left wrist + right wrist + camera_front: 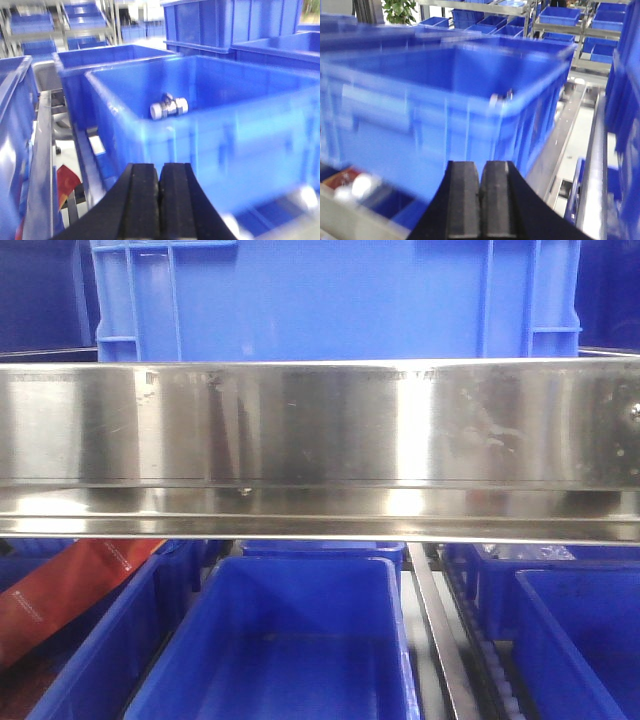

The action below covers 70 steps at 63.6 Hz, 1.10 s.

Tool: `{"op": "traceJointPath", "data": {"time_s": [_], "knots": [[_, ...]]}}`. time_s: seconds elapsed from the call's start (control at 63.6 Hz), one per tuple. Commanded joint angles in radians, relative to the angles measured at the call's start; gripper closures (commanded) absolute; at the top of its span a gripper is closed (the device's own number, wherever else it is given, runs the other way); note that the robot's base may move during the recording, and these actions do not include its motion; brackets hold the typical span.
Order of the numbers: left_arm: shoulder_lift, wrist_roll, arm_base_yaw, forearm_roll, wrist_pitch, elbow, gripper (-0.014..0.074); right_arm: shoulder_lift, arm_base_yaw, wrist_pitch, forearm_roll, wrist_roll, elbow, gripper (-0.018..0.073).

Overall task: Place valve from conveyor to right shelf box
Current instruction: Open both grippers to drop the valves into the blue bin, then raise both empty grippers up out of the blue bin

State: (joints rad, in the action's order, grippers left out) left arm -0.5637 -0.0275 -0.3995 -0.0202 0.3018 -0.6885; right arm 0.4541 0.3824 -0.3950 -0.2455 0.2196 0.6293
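The valve (169, 106), silvery with pale ends, lies inside a large blue box (225, 140) in the left wrist view, near the box's near wall. My left gripper (160, 167) sits below and in front of that box, shut with nothing between its black fingers. In the right wrist view my right gripper (480, 165) is also shut and empty, just outside the wall of a blue box (420, 130). A small metallic bit (501, 96) peeks over that box's rim. The conveyor is out of view.
A stainless shelf beam (320, 430) crosses the front view, with a blue crate (330, 300) above it and blue bins (290, 640) below. A red package (60, 595) lies at lower left. More blue bins (30, 22) on racks and metal rails (40, 165) surround the boxes.
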Motion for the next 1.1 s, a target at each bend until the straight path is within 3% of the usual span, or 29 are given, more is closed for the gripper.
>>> {"op": "traceJointPath", "data": {"time_s": [0.0, 0.252, 1.006, 1.085], "knots": [[0.076, 0.006, -0.002, 0.002, -0.035, 0.096, 0.0707, -0.07, -0.001, 0.04, 0.004, 0.008, -0.076, 0.0713], [0.2, 0.006, -0.002, 0.011, -0.044, 0.245, 0.0707, -0.139, -0.001, 0.045, 0.004, 0.008, -0.183, 0.0713], [0.202, 0.006, -0.002, 0.011, -0.038, 0.247, 0.0707, -0.139, -0.001, 0.052, 0.004, 0.008, -0.186, 0.0713], [0.216, 0.006, 0.021, 0.011, -0.048, 0.257, 0.0707, -0.139, -0.001, 0.052, 0.004, 0.008, -0.186, 0.0713]]}}
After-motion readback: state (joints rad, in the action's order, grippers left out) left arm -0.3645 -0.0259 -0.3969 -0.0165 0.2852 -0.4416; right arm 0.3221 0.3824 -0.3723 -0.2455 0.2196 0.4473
